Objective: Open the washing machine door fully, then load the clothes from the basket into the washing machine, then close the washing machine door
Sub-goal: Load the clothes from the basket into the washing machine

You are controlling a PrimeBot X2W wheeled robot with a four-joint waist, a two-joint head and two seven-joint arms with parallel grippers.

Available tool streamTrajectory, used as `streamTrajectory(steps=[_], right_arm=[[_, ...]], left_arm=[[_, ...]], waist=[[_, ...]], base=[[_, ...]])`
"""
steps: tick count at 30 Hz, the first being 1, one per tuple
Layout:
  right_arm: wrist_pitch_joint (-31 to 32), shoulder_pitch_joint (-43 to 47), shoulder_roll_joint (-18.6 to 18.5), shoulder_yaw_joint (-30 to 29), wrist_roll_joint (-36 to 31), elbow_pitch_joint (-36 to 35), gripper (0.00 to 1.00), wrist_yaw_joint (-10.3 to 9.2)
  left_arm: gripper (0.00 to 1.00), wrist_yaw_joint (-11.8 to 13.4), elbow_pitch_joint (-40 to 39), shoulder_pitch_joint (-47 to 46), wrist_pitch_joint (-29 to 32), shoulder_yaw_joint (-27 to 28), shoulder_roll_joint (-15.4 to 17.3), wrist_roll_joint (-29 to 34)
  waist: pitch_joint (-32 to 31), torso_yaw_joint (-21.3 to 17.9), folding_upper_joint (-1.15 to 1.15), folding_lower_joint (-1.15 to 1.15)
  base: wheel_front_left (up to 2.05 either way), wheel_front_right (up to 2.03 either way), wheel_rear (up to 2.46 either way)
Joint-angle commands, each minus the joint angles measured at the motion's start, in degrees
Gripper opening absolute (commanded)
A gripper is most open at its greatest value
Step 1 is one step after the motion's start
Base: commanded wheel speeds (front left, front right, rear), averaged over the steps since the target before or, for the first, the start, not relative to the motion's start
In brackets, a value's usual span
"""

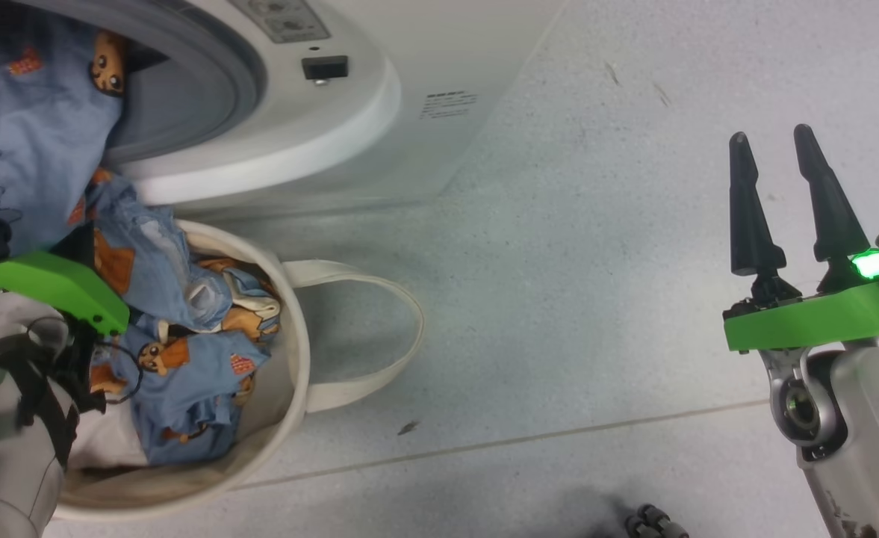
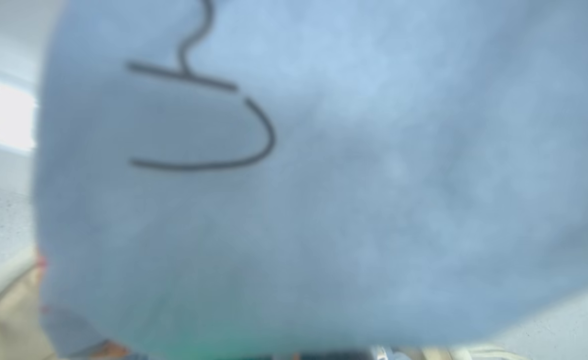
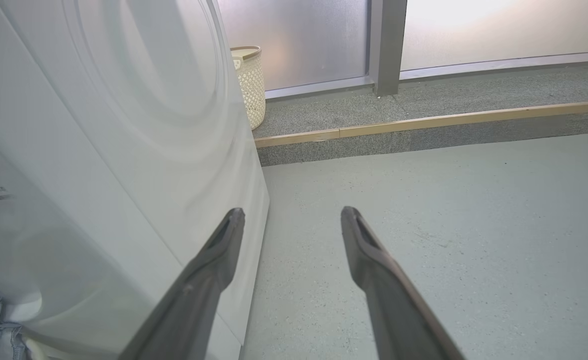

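Note:
The washing machine (image 1: 320, 134) stands at the top left, its grey rubber ring (image 1: 207, 82) exposed; its door is out of view. Light blue printed clothes (image 1: 36, 127) hang from the drum opening down into the cream basket (image 1: 293, 336), which holds more of them. My left gripper's green mount (image 1: 51, 280) sits over the basket. Its fingers are buried in the fabric and shut on it. That fabric (image 2: 323, 175) hangs right in front of the left wrist camera. My right gripper (image 1: 771, 138) hovers open over bare floor, beside the machine's side (image 3: 99, 150).
One looped strap handle (image 1: 409, 314) lies on the floor right of the basket. A perforated cream hamper (image 3: 251, 85) stands behind the machine by a raised stone step (image 3: 423, 122). A small dark object (image 1: 656, 523) lies at the bottom edge. Grey floor spreads to the right.

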Motion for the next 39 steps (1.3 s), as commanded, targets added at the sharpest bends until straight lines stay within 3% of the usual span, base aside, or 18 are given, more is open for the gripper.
streamTrajectory(steps=[1, 12, 24, 31, 39], right_arm=[[-0.69, 1.44, -1.02, 0.4, -0.29, -1.58, 1.0, 0.01], [-0.7, 1.53, 0.75, 1.72, 1.93, 1.33, 1.0, 0.01], [-0.71, 4.12, 1.69, 3.7, 5.25, 4.65, 1.0, 0.01], [-0.71, 5.55, 1.23, 4.07, 6.49, 4.86, 1.0, 0.01], [-0.71, 5.28, 0.37, 3.49, 5.68, 3.2, 1.0, 0.01]], left_arm=[[0.0, 0.71, -1.11, -0.8, -0.72, 2.3, 2.88, 0.36], [0.0, 1.86, -17.31, 8.28, -0.74, 14.66, 3.36, 10.65], [0.0, -0.79, -30.77, 17.5, -0.75, 28.35, 0.01, 23.0], [0.0, -2.18, -30.51, 15.48, -0.75, 30.18, -1.06, 25.51], [0.0, -2.47, -21.36, 2.57, -0.75, 27.41, -0.13, 24.87]], waist=[[-0.65, 0.58, 0.0, 0.0], [-8.39, 2.8, 0.0, 0.0], [-17.66, 3.35, 0.0, 0.0], [-19.36, 2.46, 0.0, 0.0], [-14.68, 0.54, 0.0, 0.0]], base=[[0.0, 0.0, 0.0], [0.0, 0.0, 0.0], [0.0, 0.0, 0.0], [0.0, 0.0, 0.0], [0.0, 0.0, 0.0]])
